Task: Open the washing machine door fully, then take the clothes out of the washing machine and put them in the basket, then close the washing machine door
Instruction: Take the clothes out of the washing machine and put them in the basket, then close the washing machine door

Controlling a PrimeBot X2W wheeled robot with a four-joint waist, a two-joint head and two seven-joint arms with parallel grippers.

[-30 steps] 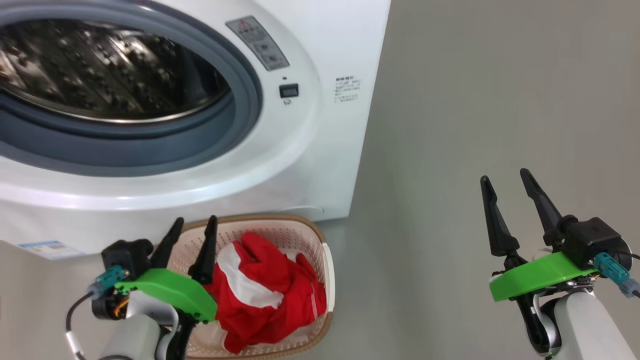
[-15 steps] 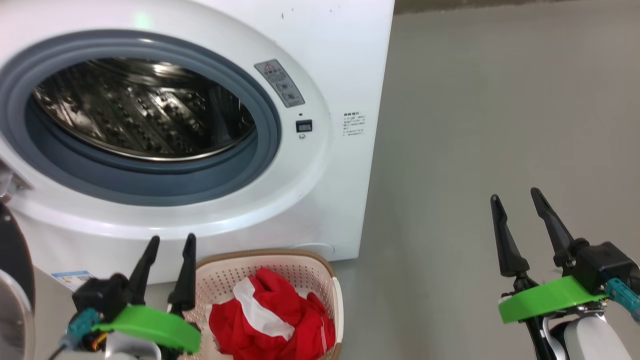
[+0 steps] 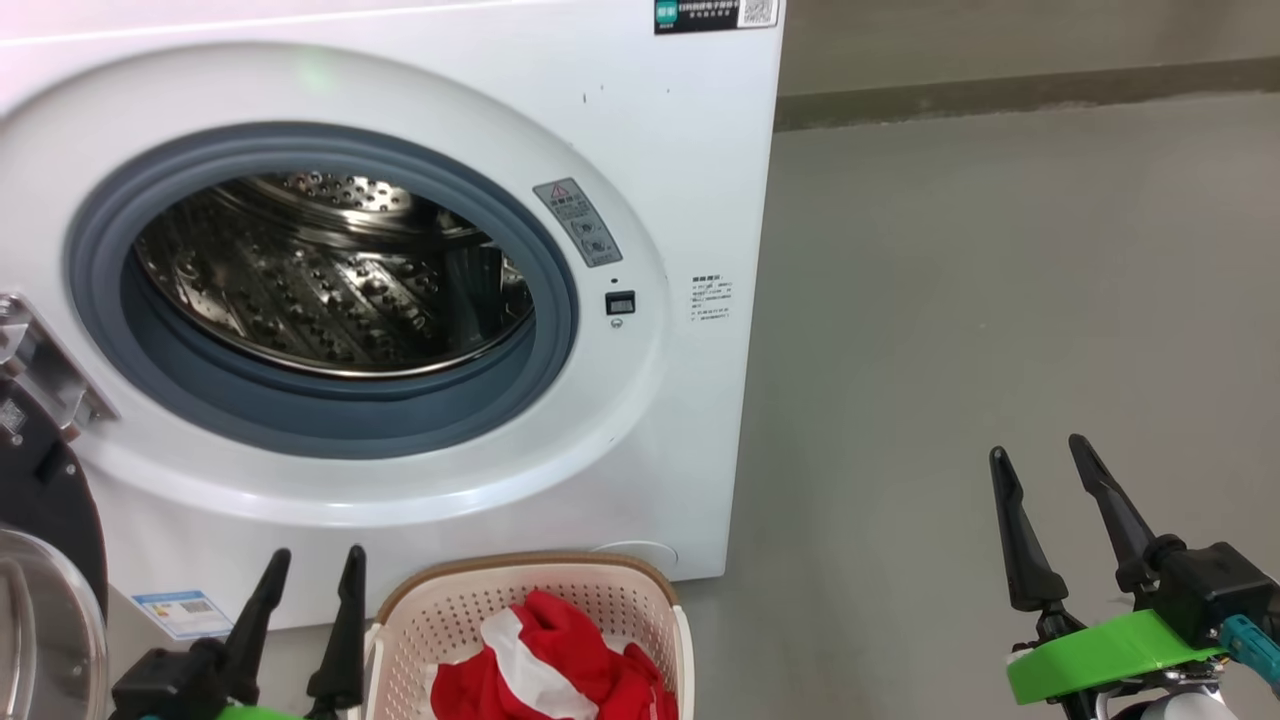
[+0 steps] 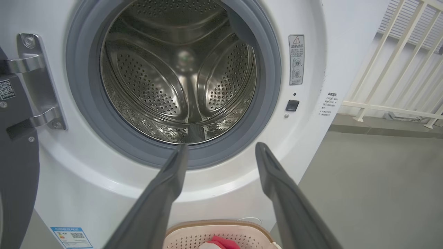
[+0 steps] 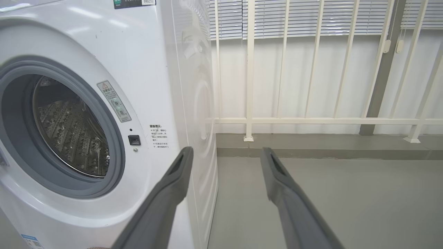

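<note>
You've got the clothes [image 3: 560, 672] in the basket [image 3: 440, 622], near side, just in front of the washing machine [image 3: 680, 180] — door [image 3: 60, 510] swung open at left. Left gripper [image 3: 319, 552] just left of the basket, fingers spread; right gripper [image 3: 1038, 448] well to the right — also spread.

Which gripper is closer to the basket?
The left gripper, open right beside the basket; the right gripper is off to the side over the floor.

The left gripper [image 3: 318, 552] and the right gripper [image 3: 1038, 448] each have two long, tapering, dark grey fingers [image 3: 1018, 545]. Behind the right gripper's fingers sit a bright green plastic plate [image 3: 1110, 655], a boxy black housing [image 3: 1210, 590] and a teal cable plug [image 3: 1247, 640].
</note>
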